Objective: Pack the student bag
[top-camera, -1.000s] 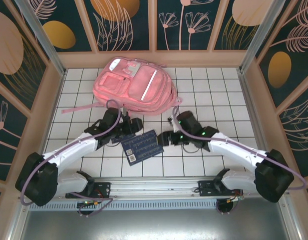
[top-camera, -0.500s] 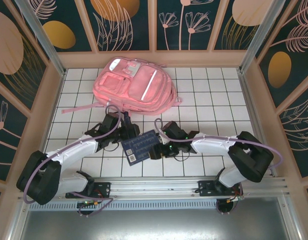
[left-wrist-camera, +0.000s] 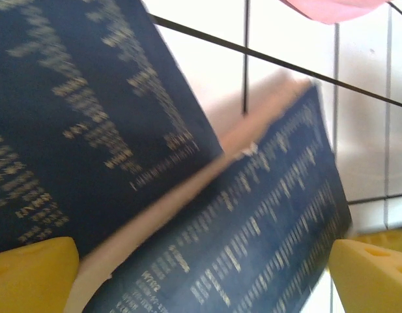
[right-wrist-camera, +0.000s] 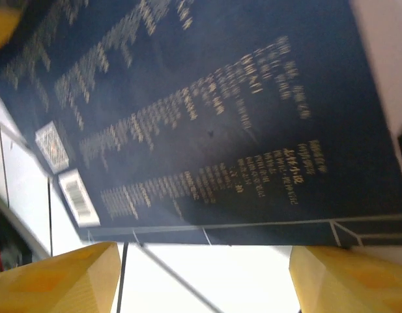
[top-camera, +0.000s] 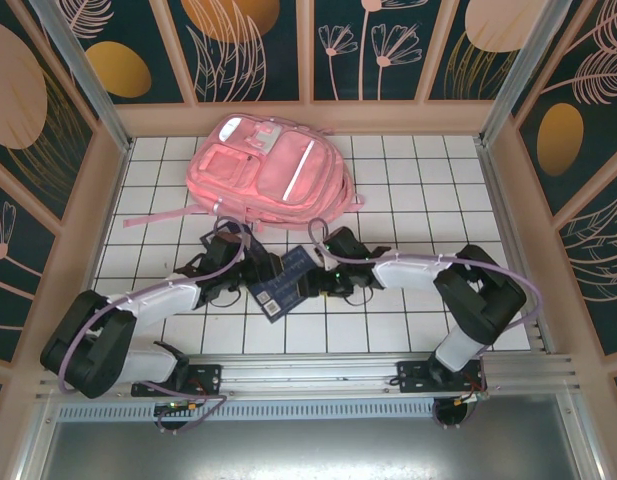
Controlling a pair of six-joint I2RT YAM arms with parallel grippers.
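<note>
Top external view: a dark blue book [top-camera: 285, 281] is seen tilted up off the tabletop [top-camera: 418, 200], between the left gripper [top-camera: 256, 270] and the right gripper [top-camera: 323, 280]. Both grippers are spread open, the left wider, and nothing is clamped. Picking up the book is judged the step in hand. A firm grasp is called for next. The student bag [top-camera: 273, 175] lies just beyond both grippers; no open compartment can be made out, which may hinder packing.
</note>
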